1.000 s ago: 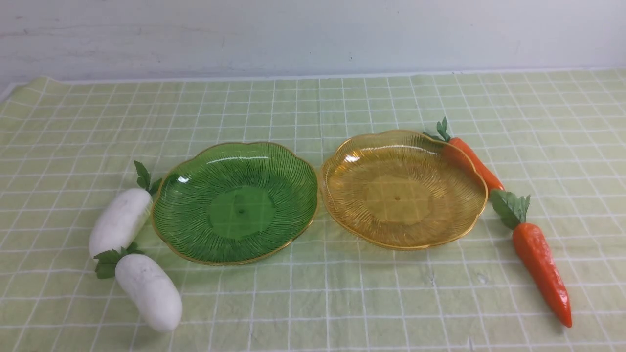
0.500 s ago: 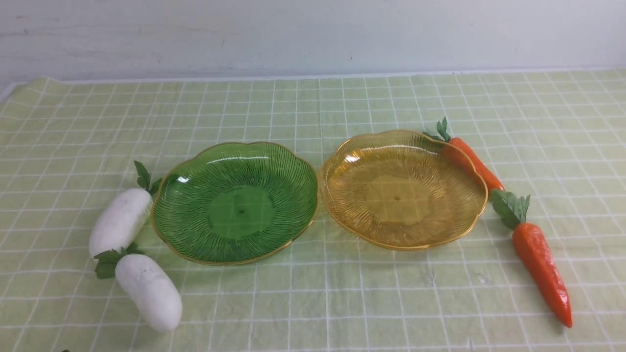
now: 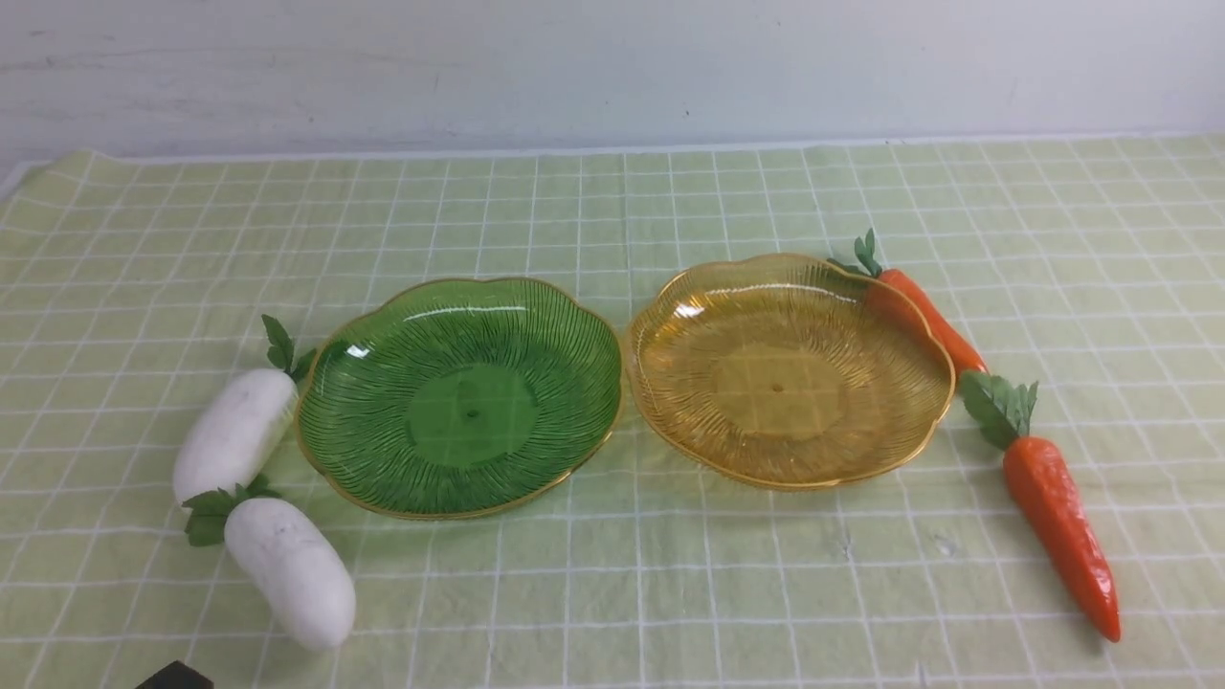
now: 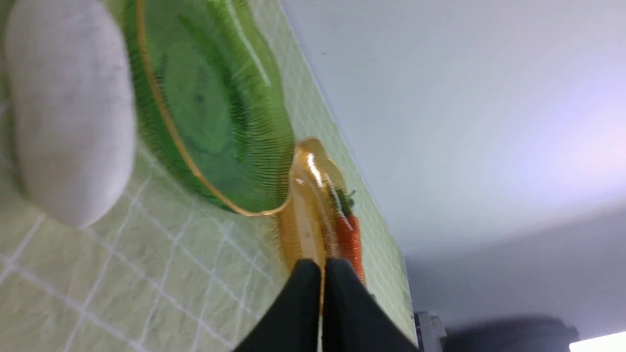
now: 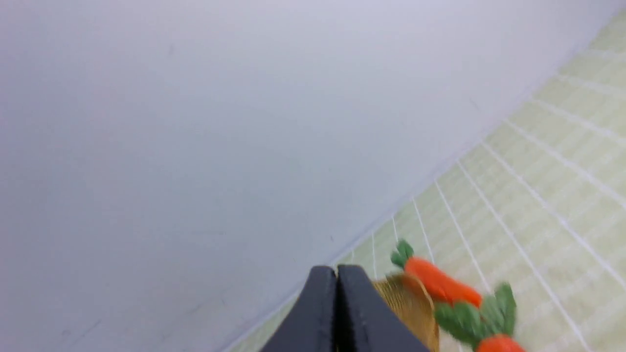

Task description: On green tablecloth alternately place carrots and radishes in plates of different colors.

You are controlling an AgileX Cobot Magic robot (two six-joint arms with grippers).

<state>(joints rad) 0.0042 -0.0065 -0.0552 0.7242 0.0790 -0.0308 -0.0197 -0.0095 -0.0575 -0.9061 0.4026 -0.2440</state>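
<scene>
Left gripper (image 3: 174, 677) has edged in, mostly cut off.

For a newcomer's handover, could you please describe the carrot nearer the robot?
Start at the amber plate, the right-hand one. Two carrots lie to its right: the near carrot shows its whole orange body, while the far carrot is partly behind the plate's rim.

Soft, even light is filling the front view, and everything there is looking sharp. White shine is glinting on the green plate (image 3: 459, 397) and the yellow plate (image 3: 787, 373), and faint shadows are lying beside them on the green tablecloth (image 3: 612, 593). Both wrist views are looking smeary, with the near radish (image 4: 68, 107) and a carrot (image 5: 440, 287) blurring.
</scene>
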